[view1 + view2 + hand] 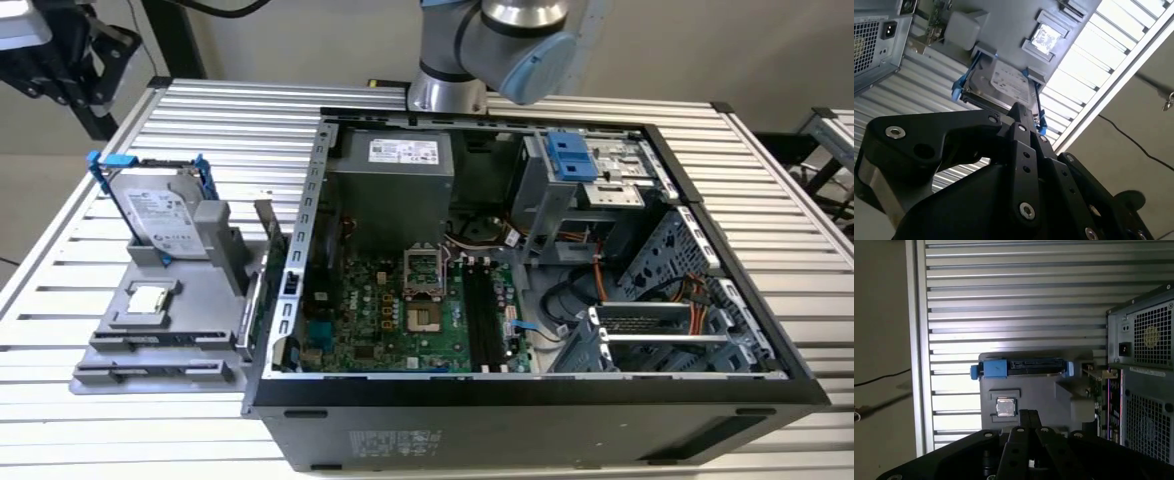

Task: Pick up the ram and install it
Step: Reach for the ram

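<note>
The ram shows as a thin dark strip (1111, 405) in the low slots at the front of the grey holder (1044, 395); I see it again as a strip (933, 22). My gripper (1029, 413) hangs well above the holder, over the small square CPU chip (1005, 407), its black fingers together with nothing between them. In the second wrist view the gripper (1021, 107) points toward the hard drive (1006, 82). The motherboard's long black slots (483, 320) lie inside the open case.
The open case (534, 390) fills the middle of the slatted metal table (227, 130). The grey holder (160, 320) at the exterior view's left carries a silver hard drive with blue brackets (163, 215) and the CPU chip (147, 298). The arm (514, 30) rises behind the case.
</note>
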Motion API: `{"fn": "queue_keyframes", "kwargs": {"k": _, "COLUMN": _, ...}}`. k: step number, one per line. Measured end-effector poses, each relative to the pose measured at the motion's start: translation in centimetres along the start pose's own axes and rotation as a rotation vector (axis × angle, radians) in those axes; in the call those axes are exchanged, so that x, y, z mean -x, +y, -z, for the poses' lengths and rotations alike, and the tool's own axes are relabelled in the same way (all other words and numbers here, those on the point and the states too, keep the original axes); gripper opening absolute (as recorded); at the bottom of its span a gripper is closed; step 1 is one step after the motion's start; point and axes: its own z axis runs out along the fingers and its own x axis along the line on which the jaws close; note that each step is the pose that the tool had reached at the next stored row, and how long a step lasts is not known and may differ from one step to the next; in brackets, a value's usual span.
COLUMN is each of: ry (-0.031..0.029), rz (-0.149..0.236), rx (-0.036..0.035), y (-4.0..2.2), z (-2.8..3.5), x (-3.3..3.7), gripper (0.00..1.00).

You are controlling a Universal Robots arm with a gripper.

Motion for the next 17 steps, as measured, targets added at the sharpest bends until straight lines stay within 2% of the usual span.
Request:
{"fn": "queue_keyframes", "kwargs": {"k": 9, "ry": 0.0003, "rz": 0.0, "rx": -0.0001, "y": -1.21, "z": 0.06, "x": 0.05, "gripper": 0.0}}
{"fn": "queue_keyframes", "kwargs": {"k": 17, "ry": 0.0004, "rz": 0.0, "rx": -0.0001, "y": -2.87, "z": 0.14, "x": 0.13, "gripper": 0.0}}
